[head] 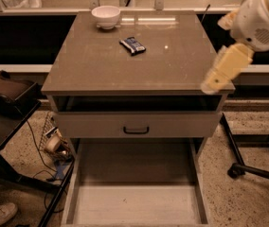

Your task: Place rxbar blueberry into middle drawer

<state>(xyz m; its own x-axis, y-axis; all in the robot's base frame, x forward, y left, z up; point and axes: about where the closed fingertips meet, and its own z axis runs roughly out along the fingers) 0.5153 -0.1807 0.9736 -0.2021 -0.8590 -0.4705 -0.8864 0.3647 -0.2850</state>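
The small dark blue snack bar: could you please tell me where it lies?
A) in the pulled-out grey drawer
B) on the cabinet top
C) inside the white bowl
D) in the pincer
B: the small dark blue snack bar lies on the flat brown cabinet top, apart from the round white bowl; the pale yellowish pincer hangs over the top's right front corner.
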